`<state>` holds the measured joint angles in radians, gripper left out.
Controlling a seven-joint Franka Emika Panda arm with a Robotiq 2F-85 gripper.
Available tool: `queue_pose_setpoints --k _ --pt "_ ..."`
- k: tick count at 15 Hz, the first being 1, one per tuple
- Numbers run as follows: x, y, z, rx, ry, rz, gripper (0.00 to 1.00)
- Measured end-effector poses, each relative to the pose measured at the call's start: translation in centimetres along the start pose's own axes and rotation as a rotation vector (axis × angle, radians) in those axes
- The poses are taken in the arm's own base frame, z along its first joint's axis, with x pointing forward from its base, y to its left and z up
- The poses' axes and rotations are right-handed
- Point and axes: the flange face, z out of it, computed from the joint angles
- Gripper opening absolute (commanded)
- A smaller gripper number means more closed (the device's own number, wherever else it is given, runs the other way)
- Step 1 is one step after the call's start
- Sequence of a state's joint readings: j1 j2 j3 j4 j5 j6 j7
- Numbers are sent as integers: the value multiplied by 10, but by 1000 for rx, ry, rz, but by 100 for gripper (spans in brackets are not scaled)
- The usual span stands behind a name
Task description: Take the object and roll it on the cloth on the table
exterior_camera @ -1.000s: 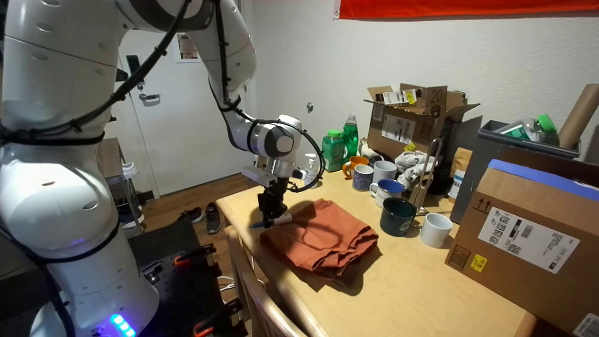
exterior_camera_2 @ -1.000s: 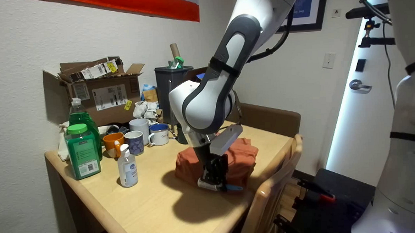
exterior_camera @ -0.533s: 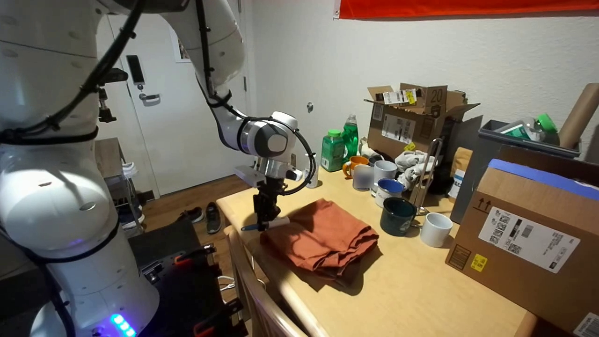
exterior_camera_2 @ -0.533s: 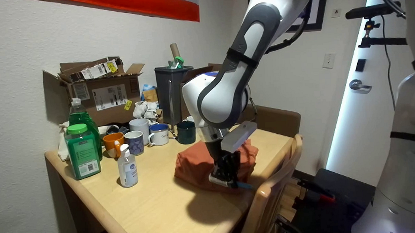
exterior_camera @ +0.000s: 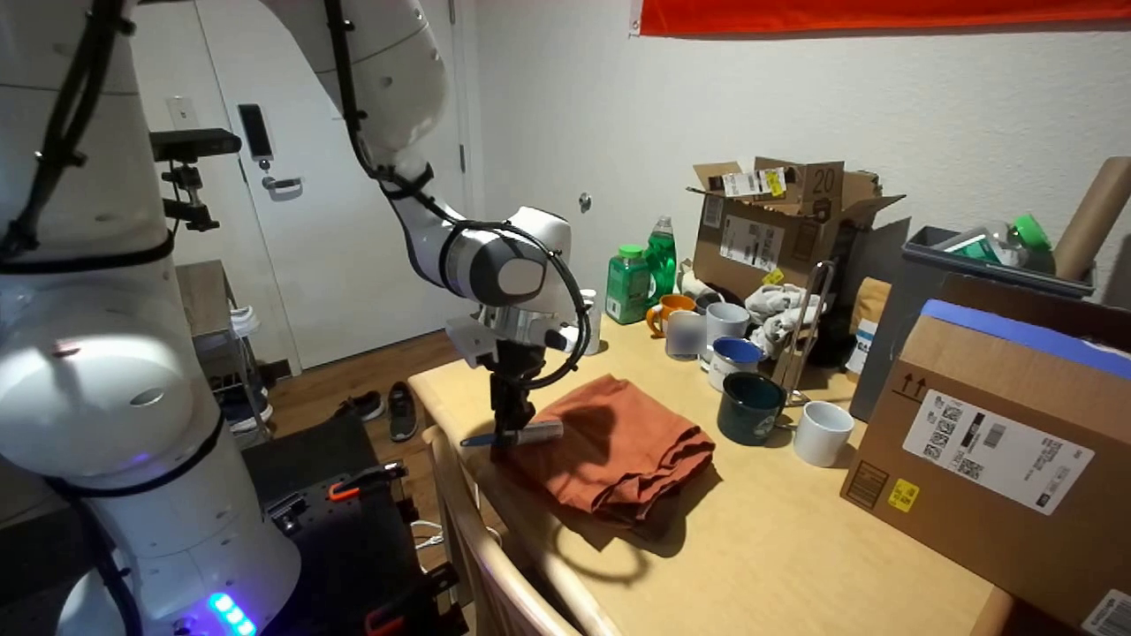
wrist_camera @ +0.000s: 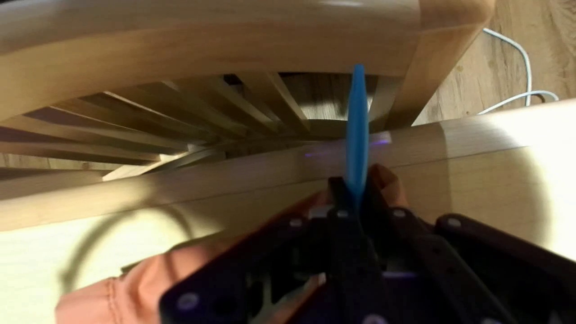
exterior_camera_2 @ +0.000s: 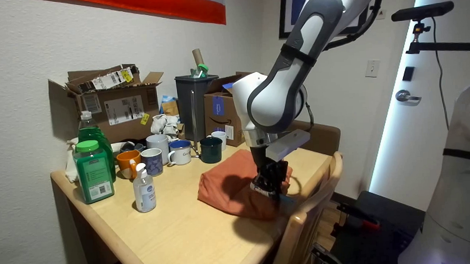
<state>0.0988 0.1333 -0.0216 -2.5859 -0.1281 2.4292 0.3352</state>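
A lint roller with a blue handle and a pale roll (exterior_camera: 539, 432) is in my gripper; its roll also shows in an exterior view (exterior_camera_2: 261, 190). My gripper (exterior_camera: 507, 433) is shut on the blue handle, also seen in the wrist view (wrist_camera: 357, 130), which points out past the table edge. The folded orange-brown cloth (exterior_camera: 632, 450) lies on the table (exterior_camera: 778, 548), also in an exterior view (exterior_camera_2: 225, 184). The roll is over the cloth's edge near the chair side, partly hidden by the fingers in an exterior view. I cannot tell whether it touches the cloth.
A wooden chair (wrist_camera: 202, 49) stands close against the table edge below the gripper. Several mugs, including a dark green one (exterior_camera: 751, 408) and a white one (exterior_camera: 823, 434), stand beyond the cloth. A sanitizer bottle (exterior_camera_2: 144, 189), green bottles (exterior_camera_2: 94, 171) and cardboard boxes (exterior_camera: 981, 442) are also on the table.
My gripper has carried the lint roller along the cloth toward the chair-side edge and turned slightly. The roll has shifted from the cloth's side to over its edge. The cloth has barely moved.
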Motion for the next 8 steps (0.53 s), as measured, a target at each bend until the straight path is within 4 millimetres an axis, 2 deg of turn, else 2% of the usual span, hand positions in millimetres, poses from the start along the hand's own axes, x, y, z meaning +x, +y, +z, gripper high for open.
queue_pose_setpoints --k 3,8 --pt "10 14 3 13 -9 0 3" --pt "36 16 23 43 -51 -64 3"
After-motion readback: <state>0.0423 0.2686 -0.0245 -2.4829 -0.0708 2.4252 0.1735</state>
